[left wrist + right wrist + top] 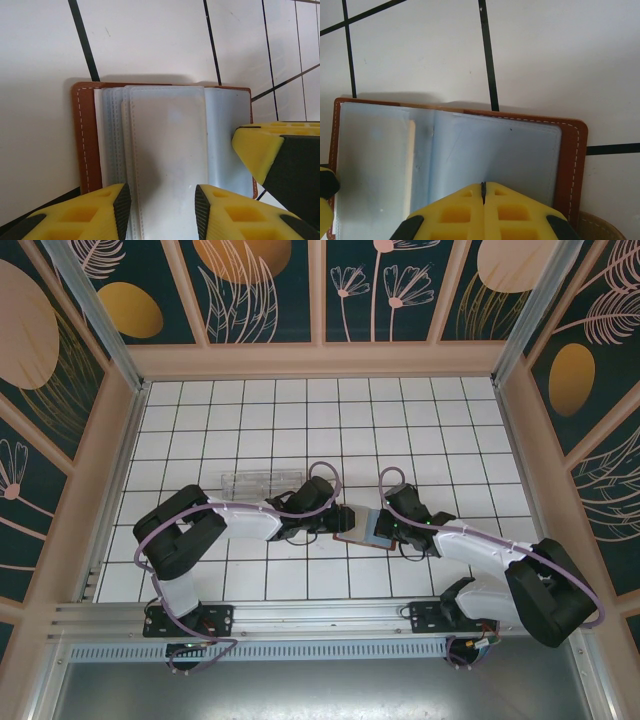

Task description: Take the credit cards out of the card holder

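Card holder (362, 528) lies open on the surface (300, 420), near the front; my right claw (483, 191) is pressed together over one page, and my left claw (162, 207) straddles a clear sleeve (170, 140), perhaps pinching it.

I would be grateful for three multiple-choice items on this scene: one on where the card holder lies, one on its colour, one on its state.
1. Where is the card holder?
A. against the far wall
B. on the tiled table, between the left arm and the right arm
C. on the metal rail
2. Its outer cover is:
A. black
B. green
C. brown
3. The holder is:
A. lying open
B. folded shut
C. standing on edge
Answers: 1 B, the top view shows it flanked by both arms; 2 C, brown stitched border in both wrist views; 3 A, its clear sleeves face up.
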Controlling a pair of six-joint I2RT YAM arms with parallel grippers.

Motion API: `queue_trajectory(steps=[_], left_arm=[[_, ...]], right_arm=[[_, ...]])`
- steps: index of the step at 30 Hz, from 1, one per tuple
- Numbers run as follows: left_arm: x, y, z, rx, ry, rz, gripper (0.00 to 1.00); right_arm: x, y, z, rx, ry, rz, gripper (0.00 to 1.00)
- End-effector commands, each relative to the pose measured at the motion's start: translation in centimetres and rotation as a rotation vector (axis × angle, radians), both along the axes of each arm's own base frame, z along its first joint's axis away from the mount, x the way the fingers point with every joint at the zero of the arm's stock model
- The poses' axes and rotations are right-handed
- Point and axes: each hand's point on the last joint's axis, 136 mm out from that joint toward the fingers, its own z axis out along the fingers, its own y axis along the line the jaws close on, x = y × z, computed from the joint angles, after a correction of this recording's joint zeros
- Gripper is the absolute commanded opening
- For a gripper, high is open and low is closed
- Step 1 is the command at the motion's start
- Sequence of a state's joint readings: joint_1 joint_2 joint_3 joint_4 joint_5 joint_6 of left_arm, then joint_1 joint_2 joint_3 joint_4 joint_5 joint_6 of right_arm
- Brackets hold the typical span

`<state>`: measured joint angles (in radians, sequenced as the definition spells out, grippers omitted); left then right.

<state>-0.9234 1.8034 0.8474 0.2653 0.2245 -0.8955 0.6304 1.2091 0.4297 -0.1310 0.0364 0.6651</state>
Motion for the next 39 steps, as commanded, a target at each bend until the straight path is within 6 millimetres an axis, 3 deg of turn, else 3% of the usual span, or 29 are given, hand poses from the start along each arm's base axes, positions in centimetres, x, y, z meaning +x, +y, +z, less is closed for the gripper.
queue_trajectory(steps=[1, 5, 13, 27, 31, 35, 39], left_arm=[[-0.2, 0.4, -0.6, 0.037, 0.002, 0.000, 0.42], [-0.2, 0.3, -0.2, 0.035, -0.005, -0.012, 0.43], [-1.3, -0.6, -2.2, 0.057, 0.059, -0.061, 0.43], [-2.6, -3.1, -0.7, -0.070, 0.091, -0.146, 0.47], [-2.1, -2.1, -1.3, -0.008, 0.080, -0.108, 0.46], [-1.5, -1.2, -0.8, 0.029, 0.043, -0.073, 0.46], [-1.1, -1.0, 0.4, 0.027, 0.013, -0.056, 0.47]], right_arm=[[-0.4, -0.2, -0.5, -0.002, 0.010, -0.006, 0.00], [-0.4, -0.1, -0.6, 0.002, 0.015, -0.006, 0.00], [-0.5, -0.1, -0.6, 0.004, 0.017, -0.004, 0.00], [-0.6, -0.2, -0.9, -0.001, 0.024, -0.004, 0.00], [-0.4, -1.1, 0.0, -0.036, 0.005, -0.033, 0.00], [-0.6, -3.3, 1.5, -0.072, -0.030, -0.113, 0.00], [-1.6, -4.8, 0.8, -0.021, 0.001, -0.168, 0.00]])
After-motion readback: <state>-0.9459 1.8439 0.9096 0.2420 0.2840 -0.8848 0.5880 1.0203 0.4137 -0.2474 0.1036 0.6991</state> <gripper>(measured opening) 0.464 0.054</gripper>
